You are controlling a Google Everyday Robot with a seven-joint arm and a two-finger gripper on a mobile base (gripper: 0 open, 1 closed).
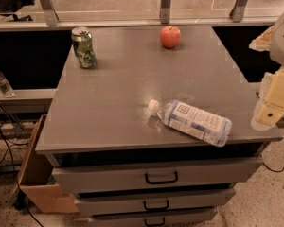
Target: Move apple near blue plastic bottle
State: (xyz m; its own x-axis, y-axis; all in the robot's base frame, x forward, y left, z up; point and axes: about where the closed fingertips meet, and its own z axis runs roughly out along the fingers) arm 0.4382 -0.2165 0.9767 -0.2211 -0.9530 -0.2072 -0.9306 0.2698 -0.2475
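Observation:
The apple (170, 36) is round and red-orange with a short dark stem and stands at the far middle of the grey cabinet top (123, 89). The blue plastic bottle (191, 121) lies on its side near the front right edge, white cap pointing left, label up. The gripper (270, 110) is at the right edge of the view, beyond the cabinet's right side, level with the bottle and far from the apple. It holds nothing that I can see.
A dented green soda can (84, 47) stands at the far left of the top. A small clear bottle (1, 82) sits on a ledge to the left, off the cabinet. A cardboard box (38, 183) is on the floor at the left. Drawers (161, 176) face front.

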